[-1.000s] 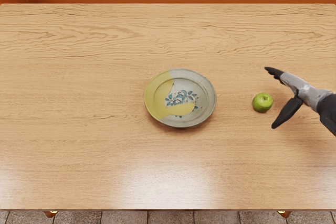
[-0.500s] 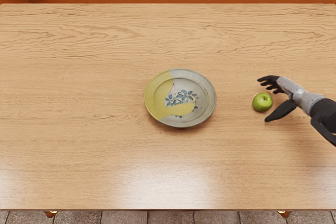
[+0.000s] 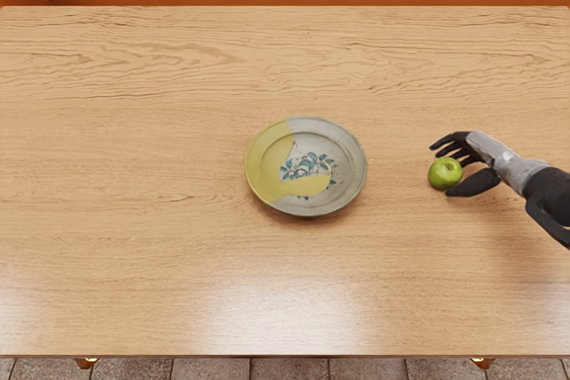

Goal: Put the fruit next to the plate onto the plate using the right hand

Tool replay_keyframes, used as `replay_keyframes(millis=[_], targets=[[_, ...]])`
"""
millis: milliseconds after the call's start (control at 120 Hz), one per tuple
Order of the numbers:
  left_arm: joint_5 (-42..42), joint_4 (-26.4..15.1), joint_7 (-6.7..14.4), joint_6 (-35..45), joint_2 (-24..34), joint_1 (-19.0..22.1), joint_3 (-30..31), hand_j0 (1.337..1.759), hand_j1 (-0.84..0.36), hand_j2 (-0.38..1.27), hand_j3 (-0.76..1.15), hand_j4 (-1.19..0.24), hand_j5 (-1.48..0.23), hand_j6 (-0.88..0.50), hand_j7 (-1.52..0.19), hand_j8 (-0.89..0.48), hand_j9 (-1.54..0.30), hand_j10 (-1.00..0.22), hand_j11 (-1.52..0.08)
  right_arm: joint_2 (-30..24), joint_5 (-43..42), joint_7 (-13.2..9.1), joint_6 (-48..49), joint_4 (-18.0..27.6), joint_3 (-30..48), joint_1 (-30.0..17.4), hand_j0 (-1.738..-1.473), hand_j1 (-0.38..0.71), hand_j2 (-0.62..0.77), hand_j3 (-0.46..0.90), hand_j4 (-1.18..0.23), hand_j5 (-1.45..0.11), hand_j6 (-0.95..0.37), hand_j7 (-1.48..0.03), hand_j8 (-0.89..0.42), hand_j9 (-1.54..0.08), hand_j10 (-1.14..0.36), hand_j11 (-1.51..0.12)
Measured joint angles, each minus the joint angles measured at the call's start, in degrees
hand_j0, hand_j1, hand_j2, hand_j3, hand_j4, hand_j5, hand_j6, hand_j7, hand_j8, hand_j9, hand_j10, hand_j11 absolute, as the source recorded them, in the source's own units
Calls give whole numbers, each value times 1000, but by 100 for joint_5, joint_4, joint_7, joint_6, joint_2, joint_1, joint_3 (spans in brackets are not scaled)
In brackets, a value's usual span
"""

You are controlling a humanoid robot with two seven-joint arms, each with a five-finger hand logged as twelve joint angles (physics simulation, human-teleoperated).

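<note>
The right hand is spread, fingers beyond and thumb in front of 1 green apple just to its left, cupping it ready to grasp (not visibly clamped). The plate lies farther left, holding no fruit.

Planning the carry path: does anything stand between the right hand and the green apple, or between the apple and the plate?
Nothing visible does. The right hand is beside the green apple, fingers open around it; only bare table separates apple and plate.

Green apple; yellow-grey plate with seemingly blue flowers
</note>
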Motion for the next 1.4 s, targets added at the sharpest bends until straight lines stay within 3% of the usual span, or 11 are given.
replay_keyframes(millis=[117, 317, 558, 1400], targets=[[0, 0, 1, 0, 0, 0, 1, 1658, 342, 1, 0, -7, -8, -7, -8, -7, -8, -7, -8, 3, 8, 0, 7, 2, -5, -1, -1658, 199, -75, 0, -463, -601, -465, -599, -464, -601, -463, -601], [0, 0, 0, 1, 0, 0, -1, 1658, 342, 1, 0, -7, -8, -7, -8, -7, -8, -6, -8, 12, 1, -5, 53, 2, -4, 0, -1653, 235, -30, -1, -537, -683, -461, -687, -419, -694, -531, -693], [0, 2, 1, 0, 0, 0, -1, 1658, 342, 1, 0, -6, -8, -7, -8, -7, -8, -6, -8, -2, 27, -1, 189, 10, 36, 38, -1656, 242, 101, 0, -563, -725, -479, -726, -437, -731, -559, -731], [0, 2, 1, 0, 0, 0, 2, 1658, 342, 1, 0, -7, -8, -7, -8, -7, -8, -6, -8, 110, 564, -21, 644, 290, 352, 250, -1658, 252, 100, 0, -563, -747, -464, -738, -421, -746, -563, -747]])
